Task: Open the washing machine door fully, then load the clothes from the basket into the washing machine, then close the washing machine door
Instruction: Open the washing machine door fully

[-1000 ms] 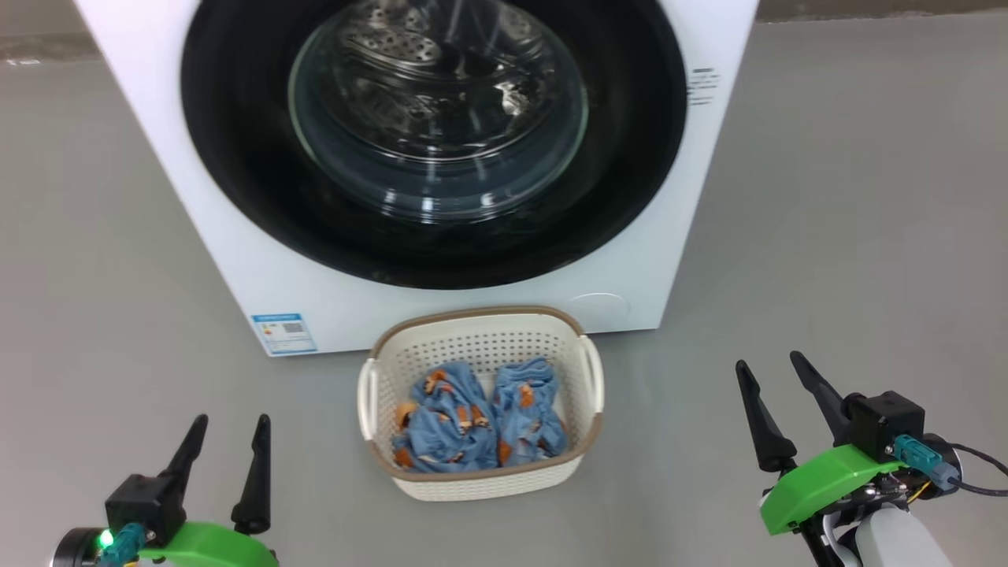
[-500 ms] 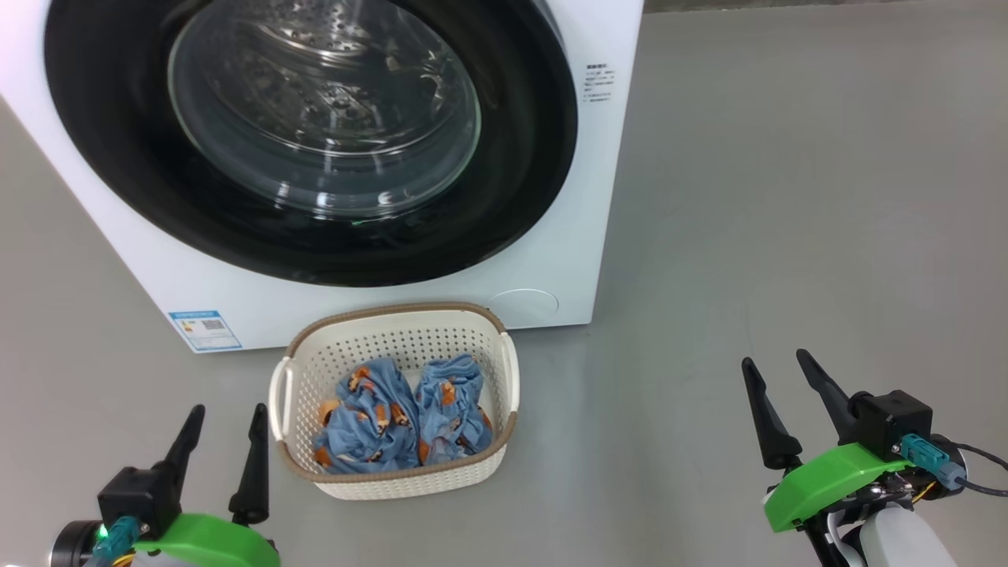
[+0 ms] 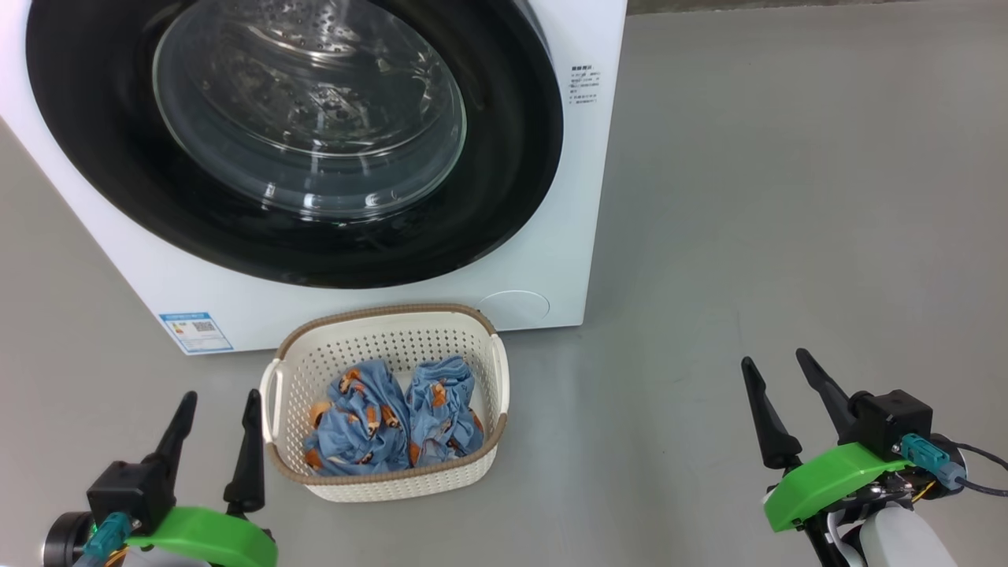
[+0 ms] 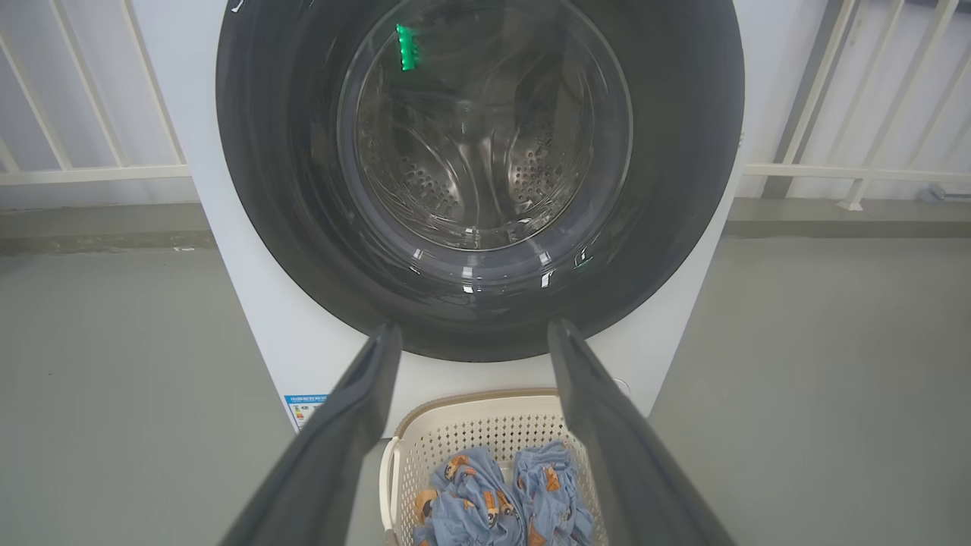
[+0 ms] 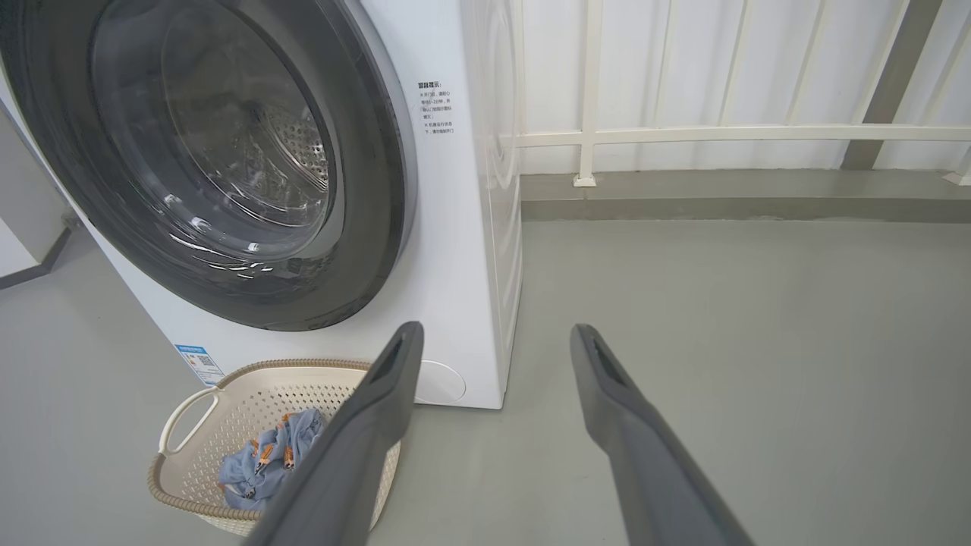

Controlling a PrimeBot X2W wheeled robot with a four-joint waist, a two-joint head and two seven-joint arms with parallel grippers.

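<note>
Evidently nothing is begun: the washing machine door [image 3: 512, 157] sits shut at upper left, while the basket [image 3: 378, 313] holding the clothes [image 3: 394, 425] stands on the floor [image 3: 787, 197] just below it, handy for loading. Left jaws and right jaws, in the bottom corners, stand spread and empty.

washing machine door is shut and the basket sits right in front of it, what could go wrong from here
1. The basket stands close below the washing machine door; a reach for the door could knock it.
2. The door's face is glossy, so the right gripper might slip.
3. The clothes lie bunched together; one may drop when lifted.
</note>
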